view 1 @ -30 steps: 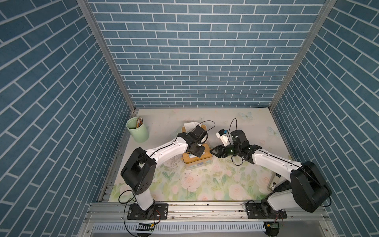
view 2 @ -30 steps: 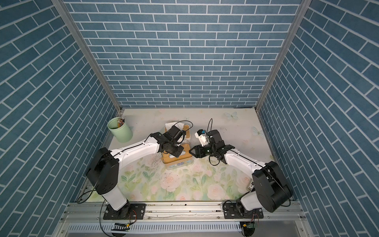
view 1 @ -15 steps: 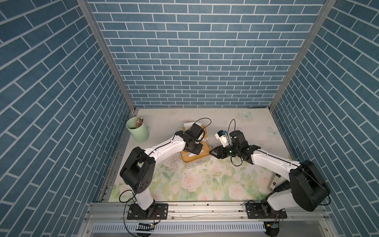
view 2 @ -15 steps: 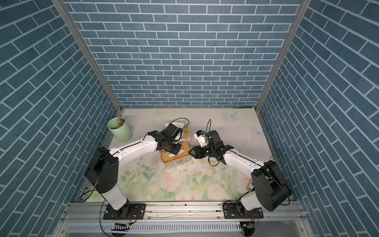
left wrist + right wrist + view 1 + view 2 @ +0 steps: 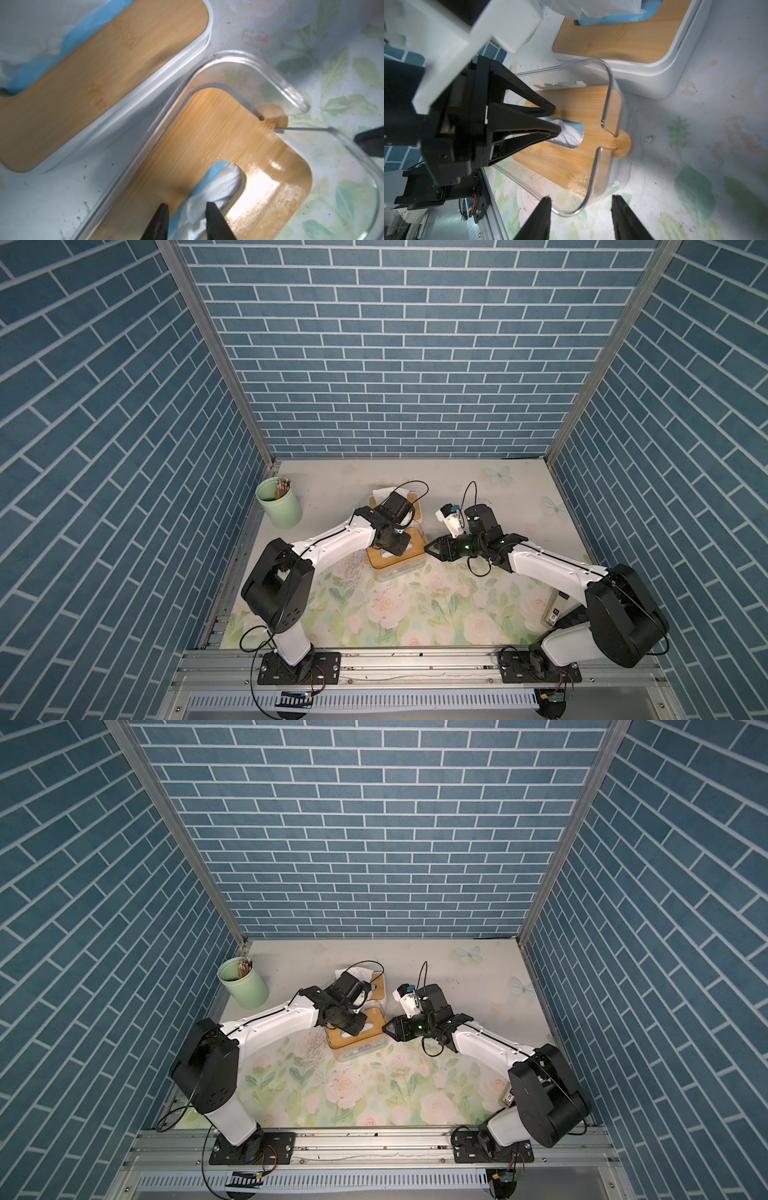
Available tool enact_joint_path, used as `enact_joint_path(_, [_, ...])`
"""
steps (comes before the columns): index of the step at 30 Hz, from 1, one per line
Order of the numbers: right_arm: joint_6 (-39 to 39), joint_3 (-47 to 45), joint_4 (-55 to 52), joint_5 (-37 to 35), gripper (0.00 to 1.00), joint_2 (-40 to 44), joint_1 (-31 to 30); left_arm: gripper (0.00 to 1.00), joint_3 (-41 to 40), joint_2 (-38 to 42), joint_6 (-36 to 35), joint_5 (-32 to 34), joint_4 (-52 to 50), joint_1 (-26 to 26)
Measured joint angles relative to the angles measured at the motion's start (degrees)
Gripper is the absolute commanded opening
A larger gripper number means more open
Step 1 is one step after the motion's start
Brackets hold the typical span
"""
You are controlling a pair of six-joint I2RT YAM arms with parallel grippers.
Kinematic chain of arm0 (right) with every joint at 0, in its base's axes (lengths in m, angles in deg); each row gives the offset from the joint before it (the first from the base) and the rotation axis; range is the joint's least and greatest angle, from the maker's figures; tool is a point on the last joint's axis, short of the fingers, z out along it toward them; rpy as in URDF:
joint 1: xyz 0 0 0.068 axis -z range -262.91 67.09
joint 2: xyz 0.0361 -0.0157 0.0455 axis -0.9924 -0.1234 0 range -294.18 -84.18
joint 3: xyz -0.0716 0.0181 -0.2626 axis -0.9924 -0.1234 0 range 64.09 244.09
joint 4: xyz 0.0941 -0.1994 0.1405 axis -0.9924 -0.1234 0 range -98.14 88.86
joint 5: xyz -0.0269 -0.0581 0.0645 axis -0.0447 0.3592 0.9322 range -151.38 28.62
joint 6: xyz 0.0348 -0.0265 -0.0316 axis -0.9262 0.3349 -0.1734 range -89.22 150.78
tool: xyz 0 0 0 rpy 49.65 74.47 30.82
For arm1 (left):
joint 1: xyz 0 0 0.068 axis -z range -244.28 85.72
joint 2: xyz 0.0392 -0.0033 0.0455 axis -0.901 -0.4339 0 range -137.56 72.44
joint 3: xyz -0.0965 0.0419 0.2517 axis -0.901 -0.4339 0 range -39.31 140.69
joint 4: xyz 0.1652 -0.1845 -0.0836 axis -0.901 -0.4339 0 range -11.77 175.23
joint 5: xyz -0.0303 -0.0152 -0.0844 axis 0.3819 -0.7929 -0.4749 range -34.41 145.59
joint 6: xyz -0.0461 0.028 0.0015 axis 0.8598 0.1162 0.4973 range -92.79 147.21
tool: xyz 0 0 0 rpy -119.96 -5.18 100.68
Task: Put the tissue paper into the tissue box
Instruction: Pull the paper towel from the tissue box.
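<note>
Left gripper (image 5: 187, 205) over floral mat (image 5: 415, 614), brick walls (image 5: 395, 344)

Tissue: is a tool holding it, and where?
Nothing looks held. The left tool stands open around the tissue in the slot of the lid, not squeezing it. The right tool is open too, at the end of the box.

Pale green cup (image 5: 279, 506) stands upright at the far-left corner of the floral mat (image 5: 415, 614), close to the side wall, with coloured pencils (image 5: 281, 492) inside it. Blue brick-pattern walls (image 5: 395, 364) enclose three sides. An aluminium rail (image 5: 415, 668) runs along the front edge.
</note>
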Motion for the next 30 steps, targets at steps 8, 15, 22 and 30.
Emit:
enact_joint_path(8, [-1.2, 0.7, 0.7, -0.6, 0.50, -1.8, -0.5, 0.02, 0.0, -0.2, -0.1, 0.1, 0.1, 0.1])
enact_joint_path(15, [-2.4, 0.8, 0.9, -2.1, 0.48, -2.1, -0.6, 0.00, 0.0, -0.2, -0.5, 0.5, 0.0, 0.2])
enact_joint_path(22, [-3.0, 0.9, 1.1, -4.2, 0.45, -2.1, -0.7, 0.00, 0.2, -0.2, 0.7, 1.0, 0.1, -0.1])
enact_joint_path(30, [-3.0, 0.9, 1.2, -5.0, 0.42, -2.0, -1.0, 0.00, 0.2, -0.1, 2.0, 3.0, 1.4, -2.1])
